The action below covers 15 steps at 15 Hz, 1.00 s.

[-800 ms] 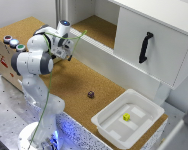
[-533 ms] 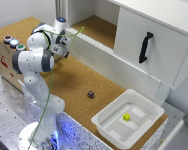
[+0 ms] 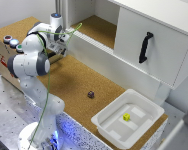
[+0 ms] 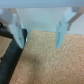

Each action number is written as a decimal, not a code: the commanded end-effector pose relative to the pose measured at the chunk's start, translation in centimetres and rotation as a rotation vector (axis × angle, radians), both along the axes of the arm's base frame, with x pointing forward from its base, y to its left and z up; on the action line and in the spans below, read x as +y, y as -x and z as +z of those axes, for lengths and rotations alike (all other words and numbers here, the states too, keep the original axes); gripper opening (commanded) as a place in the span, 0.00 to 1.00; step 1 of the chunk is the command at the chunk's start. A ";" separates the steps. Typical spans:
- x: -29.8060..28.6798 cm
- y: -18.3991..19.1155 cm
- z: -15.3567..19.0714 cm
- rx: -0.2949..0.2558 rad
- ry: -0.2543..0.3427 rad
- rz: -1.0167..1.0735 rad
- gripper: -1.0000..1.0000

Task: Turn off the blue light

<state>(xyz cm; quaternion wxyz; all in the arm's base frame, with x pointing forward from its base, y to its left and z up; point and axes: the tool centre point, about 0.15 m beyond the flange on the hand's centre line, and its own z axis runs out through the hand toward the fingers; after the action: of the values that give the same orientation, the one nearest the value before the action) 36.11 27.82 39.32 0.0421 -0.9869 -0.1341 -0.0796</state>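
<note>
The blue light [image 3: 14, 43] is a small round button with a pale blue cap, on top of a wooden box [image 3: 5, 55] at the exterior view's left. It sits between a red-capped button [image 3: 7, 38] and a green-capped button [image 3: 19, 48]. My gripper [image 3: 60, 49] hangs to the exterior view's right of the box, apart from the buttons and partly hidden behind my own arm. In the wrist view the gripper [image 4: 39, 35] is open over bare cork, with nothing between its fingers [image 4: 61, 32]. No button shows in the wrist view.
A small dark object [image 3: 90, 94] lies on the cork table. A white tray [image 3: 106, 127] at the front right holds a small yellow piece [image 3: 126, 116]. A white cabinet with a black handle [image 3: 145, 47] stands at the back right, beside an open shelf bay [image 3: 96, 25].
The hand has shifted a little up and toward the exterior view's left, closer to the box of buttons. The fingers stay open.
</note>
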 end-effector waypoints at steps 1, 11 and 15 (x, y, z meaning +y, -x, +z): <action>0.3 -0.7 1.2 0.036 0.013 0.040 1.00; 2.4 -0.2 4.9 -0.051 0.026 0.129 1.00; 9.1 3.4 10.5 0.023 0.082 0.499 1.00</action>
<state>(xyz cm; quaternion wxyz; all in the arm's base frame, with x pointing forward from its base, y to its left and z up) 35.81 30.96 43.51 0.0554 -0.9584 -0.2546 -0.1162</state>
